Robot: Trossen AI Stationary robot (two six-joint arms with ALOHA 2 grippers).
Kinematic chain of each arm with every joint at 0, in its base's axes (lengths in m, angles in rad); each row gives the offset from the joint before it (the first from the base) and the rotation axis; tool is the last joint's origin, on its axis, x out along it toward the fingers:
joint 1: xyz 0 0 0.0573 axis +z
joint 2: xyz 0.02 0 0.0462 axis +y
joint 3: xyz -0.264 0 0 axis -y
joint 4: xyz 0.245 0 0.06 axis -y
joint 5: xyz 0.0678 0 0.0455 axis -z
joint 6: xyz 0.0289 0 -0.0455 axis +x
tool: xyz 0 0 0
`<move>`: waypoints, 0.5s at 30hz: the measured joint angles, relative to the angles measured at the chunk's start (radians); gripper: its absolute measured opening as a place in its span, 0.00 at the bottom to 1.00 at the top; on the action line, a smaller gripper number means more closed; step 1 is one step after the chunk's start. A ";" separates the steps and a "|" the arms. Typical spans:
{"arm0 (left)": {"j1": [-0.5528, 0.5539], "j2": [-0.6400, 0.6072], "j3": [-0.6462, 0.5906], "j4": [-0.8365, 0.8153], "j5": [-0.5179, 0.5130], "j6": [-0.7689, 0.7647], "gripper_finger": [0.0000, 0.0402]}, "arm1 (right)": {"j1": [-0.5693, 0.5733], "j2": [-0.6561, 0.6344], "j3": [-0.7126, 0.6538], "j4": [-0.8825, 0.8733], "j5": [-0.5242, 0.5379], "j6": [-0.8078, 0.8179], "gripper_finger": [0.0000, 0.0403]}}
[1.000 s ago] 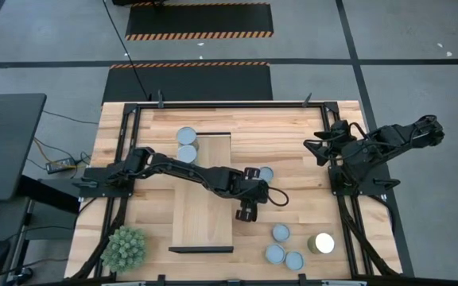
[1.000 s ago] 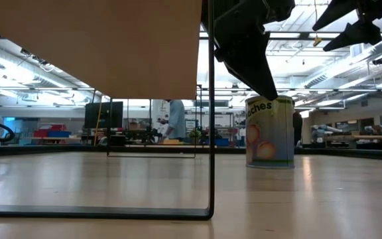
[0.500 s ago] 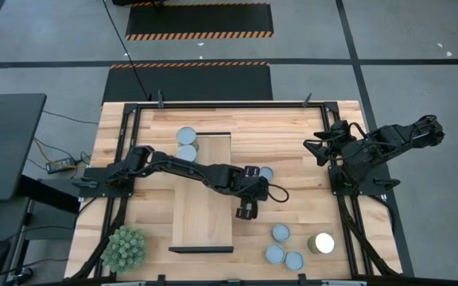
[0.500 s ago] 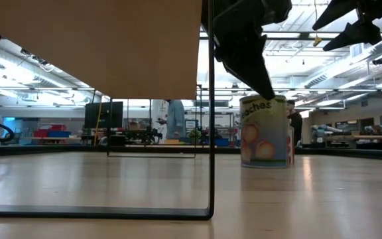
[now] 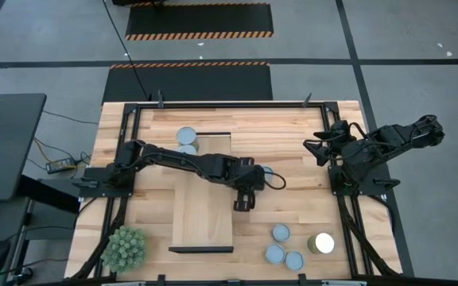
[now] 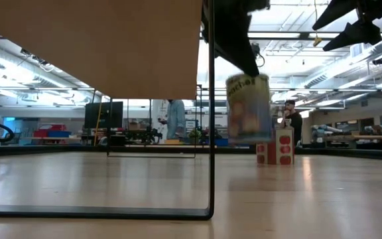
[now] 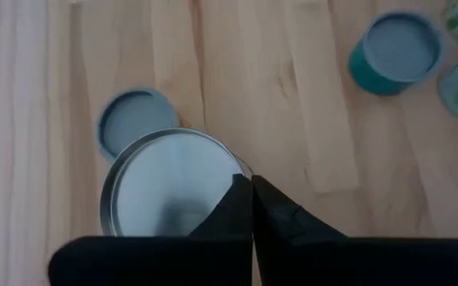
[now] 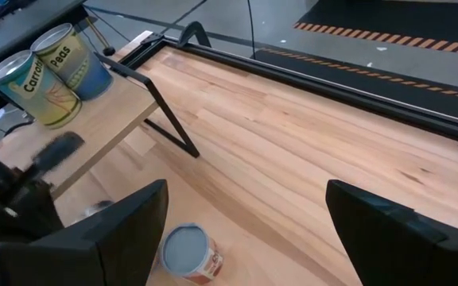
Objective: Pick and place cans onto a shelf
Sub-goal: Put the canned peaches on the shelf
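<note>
shelf (image 5: 205,187): mid-table | two cans (image 5: 187,141): on its far end | plant (image 5: 125,248): near-left corner

Overhead, table-level, two wrist views, all sharing the tabletop (image 5: 293,199)

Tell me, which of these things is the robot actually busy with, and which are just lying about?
In the job:
- lifted can, pinched by its rim in the left gripper
- shelf, with two cans on it
- four cans grouped right of the shelf
- one more can beside the left arm

Lying about:
- spiky green plant
- right gripper, open, waiting at the table's right edge
</note>
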 joint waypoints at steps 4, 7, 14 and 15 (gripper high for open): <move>0.002 -0.017 0.001 0.003 -0.001 0.000 0.00 | 0.000 0.000 0.000 0.000 0.000 0.000 0.87; 0.001 -0.036 0.015 0.002 -0.001 0.027 0.00 | 0.000 0.000 0.000 0.001 0.000 0.000 0.87; -0.004 -0.075 0.174 -0.080 -0.003 0.104 0.00 | 0.000 0.000 0.000 0.007 0.002 -0.006 0.87; -0.004 -0.081 0.199 -0.115 -0.003 0.112 0.00 | 0.000 0.000 0.000 0.008 0.002 -0.007 0.87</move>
